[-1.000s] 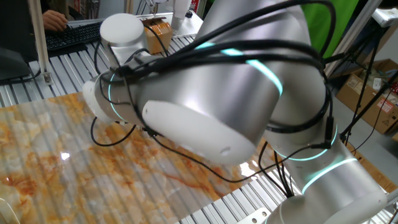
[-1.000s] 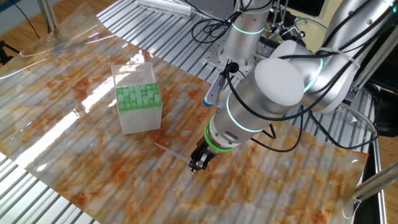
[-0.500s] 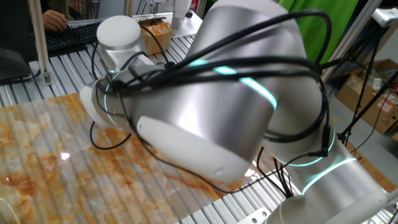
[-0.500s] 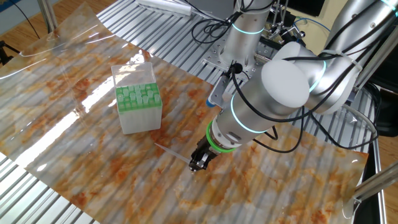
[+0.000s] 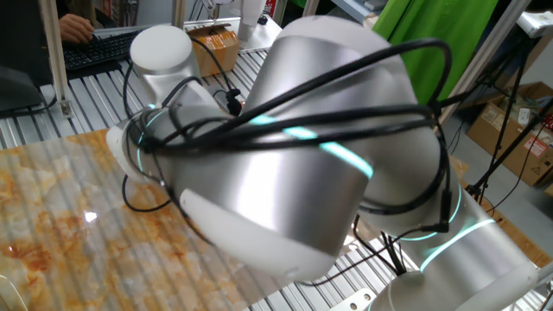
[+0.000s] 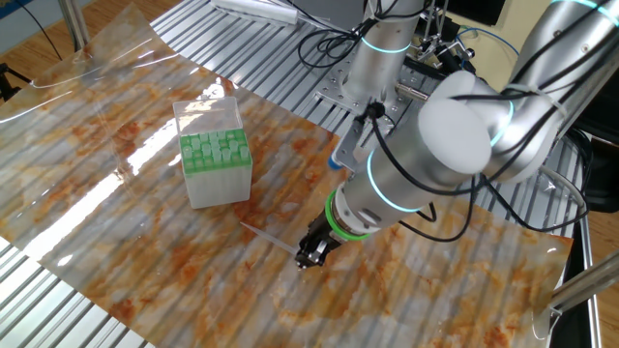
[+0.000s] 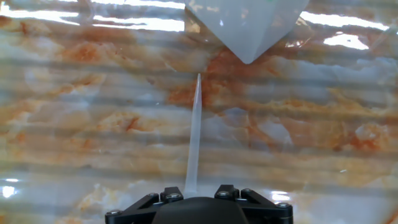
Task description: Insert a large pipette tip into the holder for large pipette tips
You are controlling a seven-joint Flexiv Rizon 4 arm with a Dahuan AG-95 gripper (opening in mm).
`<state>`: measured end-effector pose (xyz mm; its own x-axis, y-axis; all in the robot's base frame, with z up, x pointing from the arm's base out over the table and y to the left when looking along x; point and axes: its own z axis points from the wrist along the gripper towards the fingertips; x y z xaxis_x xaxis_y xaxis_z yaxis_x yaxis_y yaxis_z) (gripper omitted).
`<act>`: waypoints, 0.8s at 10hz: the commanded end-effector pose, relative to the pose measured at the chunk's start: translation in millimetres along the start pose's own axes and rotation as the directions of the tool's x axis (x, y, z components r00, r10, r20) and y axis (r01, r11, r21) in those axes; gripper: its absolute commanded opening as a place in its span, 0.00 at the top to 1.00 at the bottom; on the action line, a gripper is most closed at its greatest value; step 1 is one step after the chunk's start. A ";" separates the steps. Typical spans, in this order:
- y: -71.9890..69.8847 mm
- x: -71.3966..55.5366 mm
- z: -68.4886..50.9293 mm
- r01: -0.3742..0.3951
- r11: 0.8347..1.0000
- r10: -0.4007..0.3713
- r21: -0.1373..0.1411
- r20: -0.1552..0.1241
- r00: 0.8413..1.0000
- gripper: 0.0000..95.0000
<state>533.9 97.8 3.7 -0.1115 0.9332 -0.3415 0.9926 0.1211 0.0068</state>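
Translucent whitish conical large pipette tip (image 7: pixel 194 134): flat on marbled sheet, point toward green-gridded white plastic holder (image 6: pixel 215 155).
Black two-finger gripper (image 6: pixel 309 255): at tip's wide end; grasp cannot be judged.
Advice: base should be clamped squarely before lifting.

Silver arm (image 6: pixel 455 135), cyan rings, black cables (image 5: pixel 285 104)
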 end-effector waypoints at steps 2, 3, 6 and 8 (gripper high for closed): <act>1.1 1.3 0.5 0.000 1.000 0.000 0.001 0.010 1.000 0.60; 1.2 1.4 0.6 -0.001 1.000 0.001 0.000 0.011 1.000 0.60; 1.2 1.4 0.6 -0.010 1.000 0.010 -0.006 0.028 1.000 0.60; 1.2 1.4 0.6 -0.009 1.000 0.010 -0.007 0.045 0.999 0.60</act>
<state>535.4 99.3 1.8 -0.0996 0.9167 -0.3870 0.9932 0.1153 0.0175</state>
